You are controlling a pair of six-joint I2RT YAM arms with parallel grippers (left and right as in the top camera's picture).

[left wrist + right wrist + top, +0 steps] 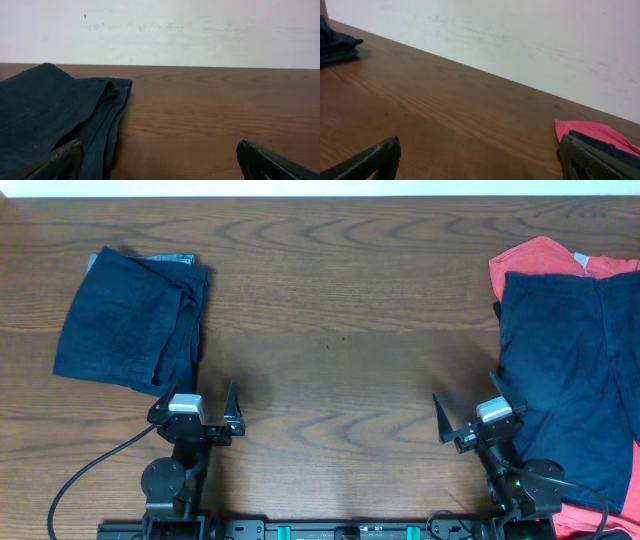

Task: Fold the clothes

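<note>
You're holding the left gripper and right gripper wide, empty; grabbing the shorts at three o'clock, you're risking pinching the red shirt beneath.

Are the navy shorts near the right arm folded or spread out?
Spread out: the navy shorts lie flat, full length, over a red garment.

The red cloth lies mostly hidden under the blue shorts. The right edge of the overhead view cuts off both.
</note>
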